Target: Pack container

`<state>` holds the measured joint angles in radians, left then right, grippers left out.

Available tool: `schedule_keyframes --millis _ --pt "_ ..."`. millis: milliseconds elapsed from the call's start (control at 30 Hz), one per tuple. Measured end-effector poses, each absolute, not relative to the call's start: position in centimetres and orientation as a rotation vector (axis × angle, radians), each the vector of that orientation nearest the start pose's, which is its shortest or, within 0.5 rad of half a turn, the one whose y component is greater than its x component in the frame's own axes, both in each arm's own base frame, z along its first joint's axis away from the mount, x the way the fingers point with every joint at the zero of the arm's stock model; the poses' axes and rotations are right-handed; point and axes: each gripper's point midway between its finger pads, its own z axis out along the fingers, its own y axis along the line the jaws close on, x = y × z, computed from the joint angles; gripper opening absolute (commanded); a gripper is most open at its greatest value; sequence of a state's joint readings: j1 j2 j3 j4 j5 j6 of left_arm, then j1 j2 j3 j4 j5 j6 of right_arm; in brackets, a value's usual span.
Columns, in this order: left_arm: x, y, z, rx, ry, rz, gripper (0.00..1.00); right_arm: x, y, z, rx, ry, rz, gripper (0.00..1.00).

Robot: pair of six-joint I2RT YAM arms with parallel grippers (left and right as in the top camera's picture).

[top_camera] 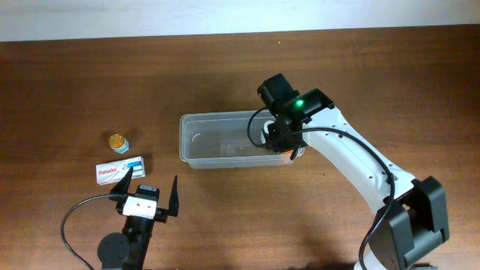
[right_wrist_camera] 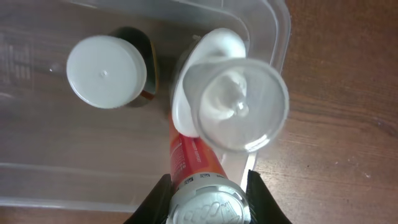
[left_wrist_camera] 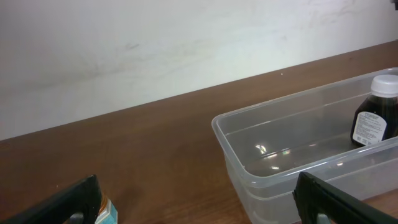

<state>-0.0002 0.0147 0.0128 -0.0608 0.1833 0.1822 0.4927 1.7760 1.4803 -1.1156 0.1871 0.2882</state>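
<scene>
The clear container (top_camera: 225, 140) lies mid-table. A dark bottle (right_wrist_camera: 106, 71) with a white cap stands upright inside it near the right end, and also shows in the left wrist view (left_wrist_camera: 376, 115). My right gripper (right_wrist_camera: 208, 199) is shut on the white embossed end of an orange-labelled bottle (right_wrist_camera: 193, 155). By its far end a separate bottle, with a white piece under a clear round cup (right_wrist_camera: 239, 102), stands in the container's right corner (right_wrist_camera: 277, 37). From above, this gripper (top_camera: 283, 141) covers the container's right end. My left gripper (top_camera: 146, 193) stands open and empty near the front left, short of the container (left_wrist_camera: 261, 143).
A white Panadol box (top_camera: 120, 170) lies just beyond the left gripper's left finger. A small jar with a gold lid (top_camera: 117, 142) stands behind it, partly showing in the left wrist view. A white wall borders the table's far edge.
</scene>
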Motion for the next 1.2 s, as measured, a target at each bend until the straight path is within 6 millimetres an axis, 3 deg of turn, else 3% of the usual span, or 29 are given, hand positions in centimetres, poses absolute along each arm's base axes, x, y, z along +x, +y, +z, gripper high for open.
schedule_keyframes --millis 133,233,333,600,833,900,1000,1067,1133,1200 --pt "24.4 -3.1 16.2 0.288 1.607 -0.010 0.99 33.8 14.5 11.9 -0.274 2.896 -0.159 0.18" --pt "24.4 -3.1 16.2 0.288 1.607 -0.010 0.99 33.8 14.5 11.9 -0.274 2.895 -0.161 0.29" --pt "24.4 -3.1 16.2 0.288 1.607 -0.010 0.99 33.9 14.4 11.9 -0.274 2.893 -0.169 0.32" --pt "24.4 -3.1 16.2 0.288 1.607 -0.010 0.99 33.8 14.2 11.9 -0.275 2.896 -0.182 0.55" --pt "24.4 -3.1 16.2 0.288 1.607 -0.010 0.99 33.0 13.9 12.1 -0.282 2.929 -0.197 0.58" --pt "24.4 -3.1 16.2 0.288 1.607 -0.010 1.00 32.7 13.9 13.0 -0.287 2.946 -0.190 0.58" --pt "24.4 -3.1 16.2 0.288 1.607 -0.010 0.99 32.7 14.2 16.4 -0.278 2.939 -0.163 0.62" --pt "24.4 -3.1 16.2 0.288 1.607 -0.010 0.99 32.7 14.2 19.0 -0.246 2.923 -0.145 0.72" --pt "24.4 -3.1 16.2 0.288 1.607 -0.010 0.99 32.9 14.0 21.9 -0.208 2.886 -0.110 0.97" --pt "24.4 -3.1 16.2 0.288 1.607 -0.010 0.99 33.3 13.2 24.9 -0.149 2.834 -0.073 0.98"
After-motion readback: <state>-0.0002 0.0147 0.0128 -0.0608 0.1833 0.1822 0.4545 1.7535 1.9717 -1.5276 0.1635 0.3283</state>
